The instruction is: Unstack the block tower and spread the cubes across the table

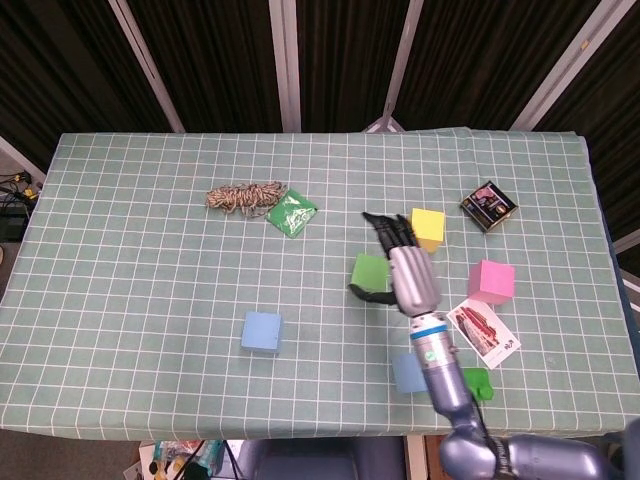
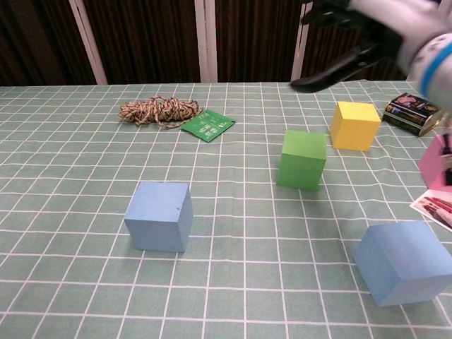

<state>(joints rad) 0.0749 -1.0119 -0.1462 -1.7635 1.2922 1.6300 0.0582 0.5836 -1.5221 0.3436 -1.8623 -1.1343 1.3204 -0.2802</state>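
Hovering with fingers spread and empty, the right hand hangs just right of the green cube, nearer it than any other cube.

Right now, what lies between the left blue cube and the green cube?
Nothing but bare checked cloth. The head view shows the stretch between the blue cube and the green cube unoccupied; the chest view agrees.
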